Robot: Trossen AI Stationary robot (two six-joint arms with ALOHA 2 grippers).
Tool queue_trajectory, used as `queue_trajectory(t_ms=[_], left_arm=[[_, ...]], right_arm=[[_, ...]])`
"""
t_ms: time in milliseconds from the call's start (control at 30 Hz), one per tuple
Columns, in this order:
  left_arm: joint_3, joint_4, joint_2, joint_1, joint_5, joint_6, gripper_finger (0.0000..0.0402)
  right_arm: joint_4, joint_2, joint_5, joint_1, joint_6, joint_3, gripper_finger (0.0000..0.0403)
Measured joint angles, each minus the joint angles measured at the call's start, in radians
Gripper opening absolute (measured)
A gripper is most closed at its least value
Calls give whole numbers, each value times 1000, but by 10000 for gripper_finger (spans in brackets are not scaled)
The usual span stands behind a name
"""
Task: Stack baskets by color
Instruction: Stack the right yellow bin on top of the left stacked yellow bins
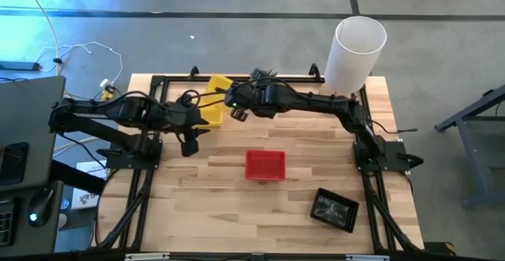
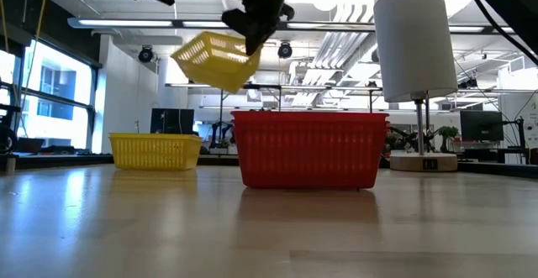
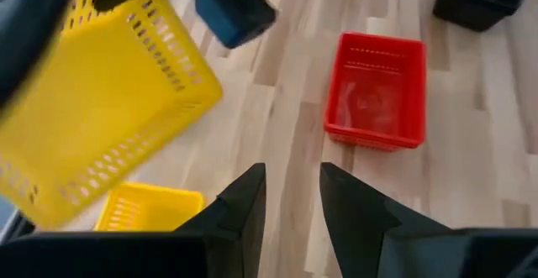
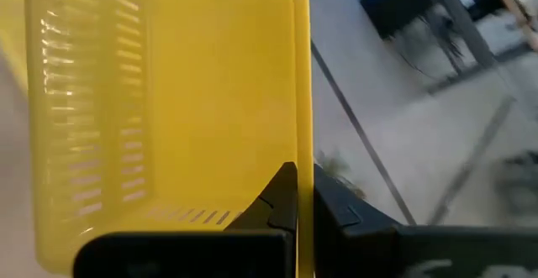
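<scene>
My right gripper (image 1: 227,101) is shut on a yellow basket (image 2: 217,60) and holds it tilted in the air over the table's far left part. A second yellow basket (image 2: 155,150) stands on its bottom on the table below and to the left of it. A red basket (image 1: 264,165) stands in the middle of the table. A black basket (image 1: 335,210) sits at the near right. My left gripper (image 3: 292,196) hovers open near the left side, with nothing between its fingers; it points toward the red basket (image 3: 376,89). My right gripper pinches one wall of the yellow basket at its rim (image 4: 303,156), one finger inside the basket and one outside. The fingers slant down from the table's right. The basket hangs tilted, lifted clear of the table and of the other yellow basket.
A tall white cylinder (image 1: 355,52) stands at the far right corner. Bare wood lies between the red basket and the near edge and along the near left.
</scene>
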Motion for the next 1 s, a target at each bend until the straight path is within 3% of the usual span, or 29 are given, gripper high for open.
queue_trajectory(t_ms=[333, 533, 600, 900, 1000], left_arm=[[0, 137, 36, -18, 1, 85, 101], [-1, 154, 42, -70, 87, 115, 101], [-1, 152, 43, -89, 73, 103, 101], [-1, 2, 42, -107, -318, -42, 101], [-1, -35, 42, -106, -380, -68, 101]], right_arm=[[182, -4, -148, 57, -37, -4, 0], [181, -4, -45, 54, -39, -5, 0], [180, -4, 0, 48, -56, -5, 0], [45, -3, 133, 45, -63, 72, 0], [20, -3, 158, 47, -52, 117, 0]])
